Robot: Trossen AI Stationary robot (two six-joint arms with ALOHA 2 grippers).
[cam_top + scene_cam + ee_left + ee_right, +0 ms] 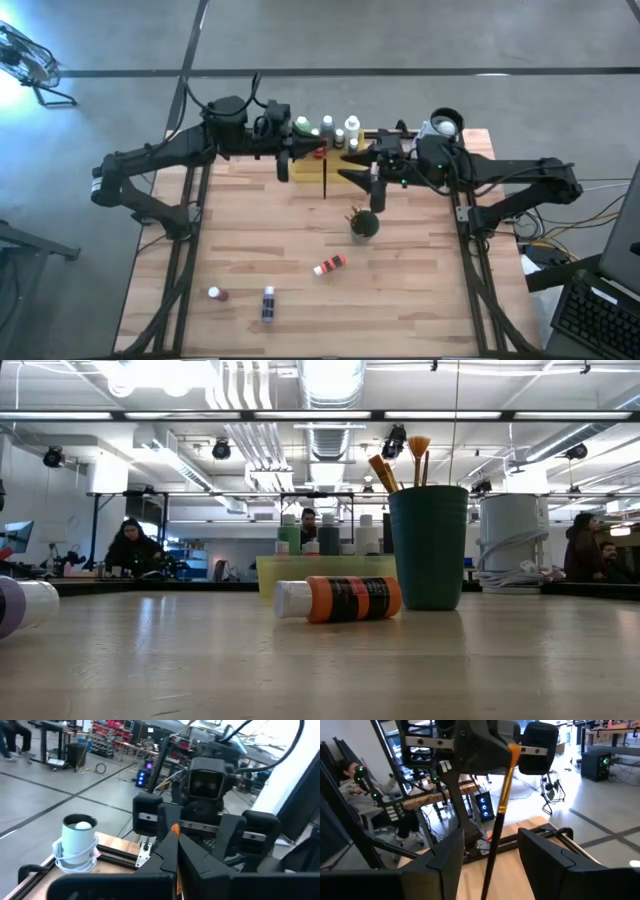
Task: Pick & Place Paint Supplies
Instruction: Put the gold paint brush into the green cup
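The wooden worktop (300, 240) is bare across most of its middle and near half, and its side edges carry black rails. Both arms reach in over the far edge and meet there, so that strip is crowded.

The translucent yellow tray (345, 160) sits under them, partly covered, with upright bottles (326, 127) in it whose colours are hard to make out. The dark green cup (363, 222) stands in front of the tray, with brush ends sticking up from it.

An orange bottle (329, 265) lies near the middle. A purple bottle (268, 303) and a dark red bottle (215, 294) lie near the front edge.

The left gripper (175, 840) is clamped on a paintbrush (501, 795) that hangs down. The right gripper (491, 834) is a little lower. Its fingers (450, 855) are apart, with the brush just beyond their tips.
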